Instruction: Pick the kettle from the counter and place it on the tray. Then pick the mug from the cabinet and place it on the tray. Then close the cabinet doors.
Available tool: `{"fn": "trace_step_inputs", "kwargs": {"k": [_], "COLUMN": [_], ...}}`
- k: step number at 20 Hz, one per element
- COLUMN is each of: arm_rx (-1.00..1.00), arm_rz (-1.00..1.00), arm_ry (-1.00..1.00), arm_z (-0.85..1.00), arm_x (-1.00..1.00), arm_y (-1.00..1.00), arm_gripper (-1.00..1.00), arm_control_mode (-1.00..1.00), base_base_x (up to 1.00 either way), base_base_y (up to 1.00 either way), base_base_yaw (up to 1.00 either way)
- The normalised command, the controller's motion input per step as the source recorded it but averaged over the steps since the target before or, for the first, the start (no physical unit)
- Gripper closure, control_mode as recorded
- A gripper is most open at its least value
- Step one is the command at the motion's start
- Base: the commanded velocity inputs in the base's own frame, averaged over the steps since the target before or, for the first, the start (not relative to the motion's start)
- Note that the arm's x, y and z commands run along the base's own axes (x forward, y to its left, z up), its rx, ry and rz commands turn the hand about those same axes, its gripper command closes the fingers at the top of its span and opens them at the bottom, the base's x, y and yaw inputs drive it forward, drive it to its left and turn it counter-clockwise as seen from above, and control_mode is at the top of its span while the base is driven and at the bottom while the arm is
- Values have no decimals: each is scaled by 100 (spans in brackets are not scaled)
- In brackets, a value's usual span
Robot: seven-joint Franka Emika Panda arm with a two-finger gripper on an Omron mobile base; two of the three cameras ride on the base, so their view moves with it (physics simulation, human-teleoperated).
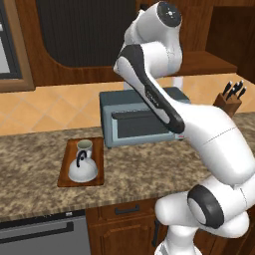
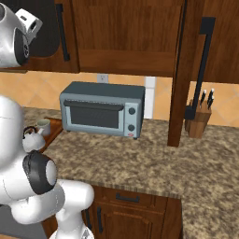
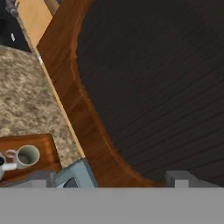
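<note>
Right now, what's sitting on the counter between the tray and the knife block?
The toaster oven stands between the tray and the knife block, with bare counter around it; the left base view shows this best.

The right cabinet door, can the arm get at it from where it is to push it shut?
Probably yes. The right door stands edge-on over the counter, with bare granite beside it and nothing between it and the arm.

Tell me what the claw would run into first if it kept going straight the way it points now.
Most likely the cabinet door: in the hand view its dark mesh panel and brown wooden frame lie straight ahead of the claw. Depth is hard to judge, so how close it is I cannot say.
</note>
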Motion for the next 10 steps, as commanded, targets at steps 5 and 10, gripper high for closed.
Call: {"fn": "trace_step_inputs", "kwargs": {"k": [5, 10], "arm_rx": [18, 19], "arm_rz": [-8, -13], "arm_ry": [0, -7], "arm_z": [3, -2], "arm_x": [-96, -100], "arm_y": [-33, -36], "arm_gripper": [-100, -100], "arm_control_mode": [-100, -100], "base_base_x": [0, 0], "base_base_y": [0, 0], "base_base_yaw": [0, 0]}}
